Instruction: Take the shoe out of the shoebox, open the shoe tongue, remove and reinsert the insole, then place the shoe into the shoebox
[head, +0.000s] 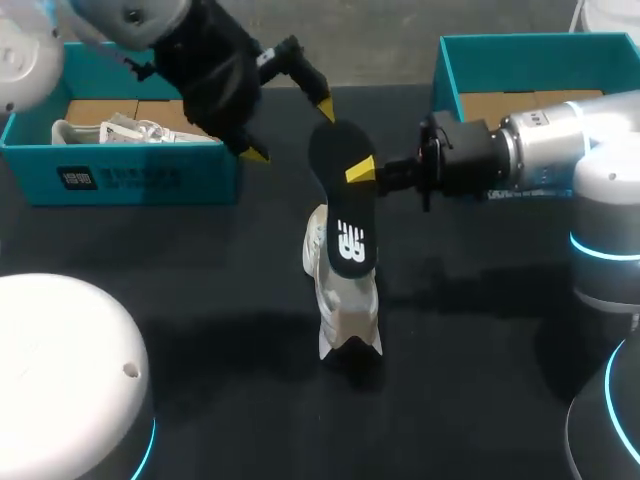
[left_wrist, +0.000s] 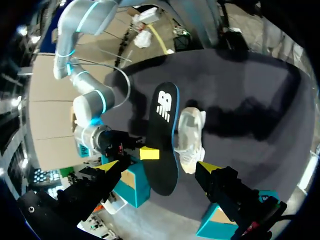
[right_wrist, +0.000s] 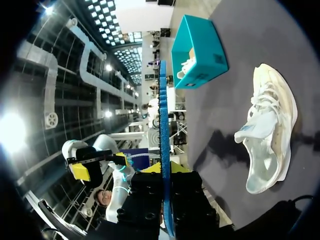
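A black insole (head: 343, 205) with a white logo is held roughly level above the table, and my right gripper (head: 362, 172) is shut on its edge near the far end. In the right wrist view the insole (right_wrist: 163, 115) shows edge-on as a thin blue line between the right gripper (right_wrist: 165, 171) fingers. Under it, the white shoe (head: 345, 300) lies on the black table, also seen as the shoe (right_wrist: 270, 135). My left gripper (head: 291, 130) stands open just behind the insole's far end, holding nothing. From the left wrist, the open left gripper (left_wrist: 159, 166) frames the insole (left_wrist: 162, 130) and shoe (left_wrist: 190, 137).
A teal shoebox (head: 150, 180) at the back left holds a second white shoe (head: 110, 131). Another teal box (head: 450, 70) stands at the back right behind my right arm. A white round arm base (head: 60, 370) fills the front left corner.
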